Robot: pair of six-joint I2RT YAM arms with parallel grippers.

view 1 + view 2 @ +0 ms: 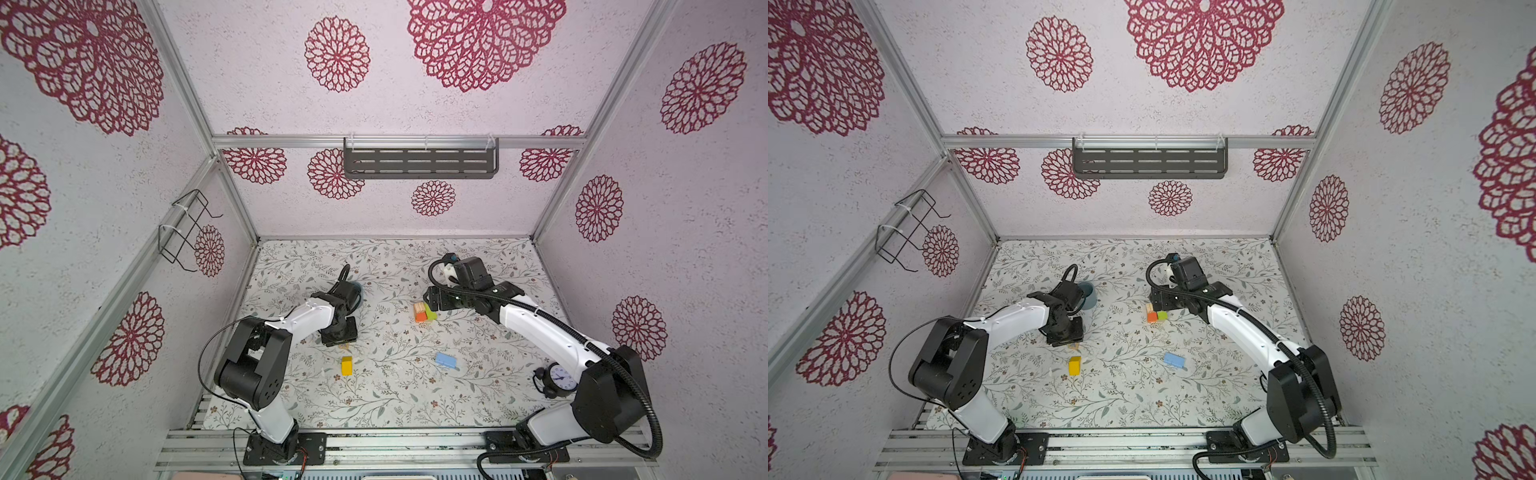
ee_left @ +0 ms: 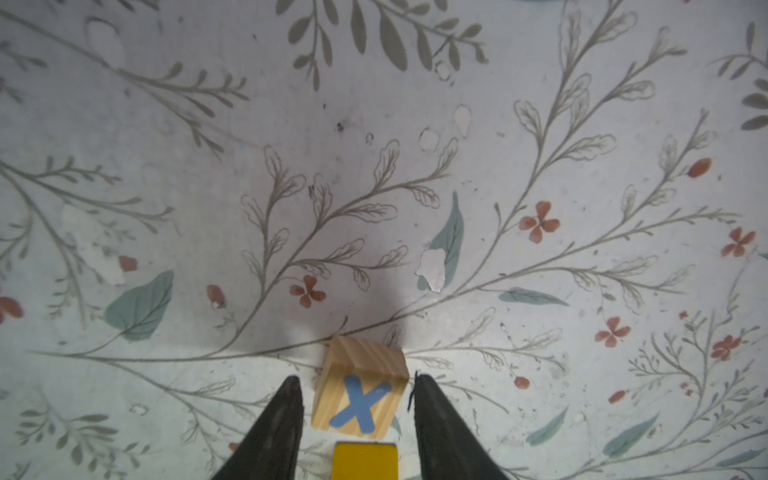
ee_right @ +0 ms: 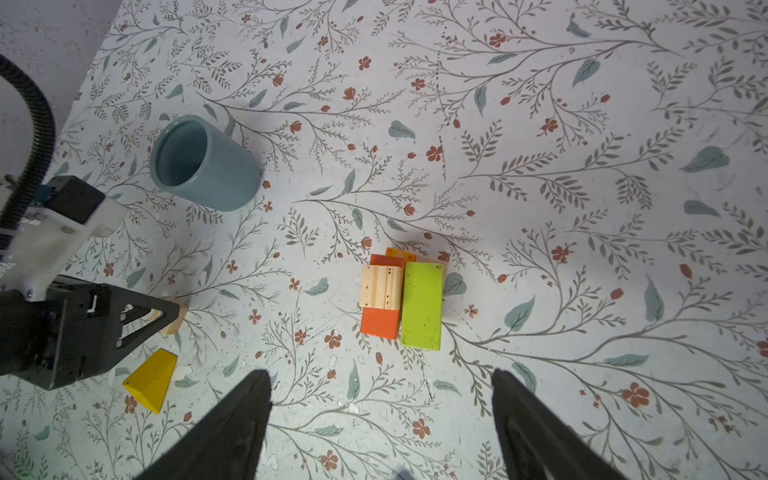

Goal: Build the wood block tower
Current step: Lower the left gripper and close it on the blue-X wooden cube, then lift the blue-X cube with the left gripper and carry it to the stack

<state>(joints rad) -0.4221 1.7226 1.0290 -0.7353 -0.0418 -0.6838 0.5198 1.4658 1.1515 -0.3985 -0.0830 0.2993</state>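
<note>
- Your left hand (image 2: 355, 377) is open, its fingers straddling the X-lettered cube (image 2: 361, 395) on the surface (image 2: 166, 145). A slim gap shows on one side.
- A yellow block (image 2: 365, 461) lies just beside that cube.
- Your right hand (image 3: 379, 374) is spread wide and empty, close by the tower (image 3: 392, 293).
- The tower stands near mid-surface: a green block (image 3: 422, 307) against an orange block (image 3: 379, 326), with a grooved natural block (image 3: 381, 286) on the orange one.
- A blue block (image 1: 446, 359) lies well apart from the tower.

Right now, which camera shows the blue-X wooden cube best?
The left wrist view: the X cube sits large between the tips of the left claw, letter readable. Both top views show a sliver under that claw; the right wrist view, one corner.
</note>
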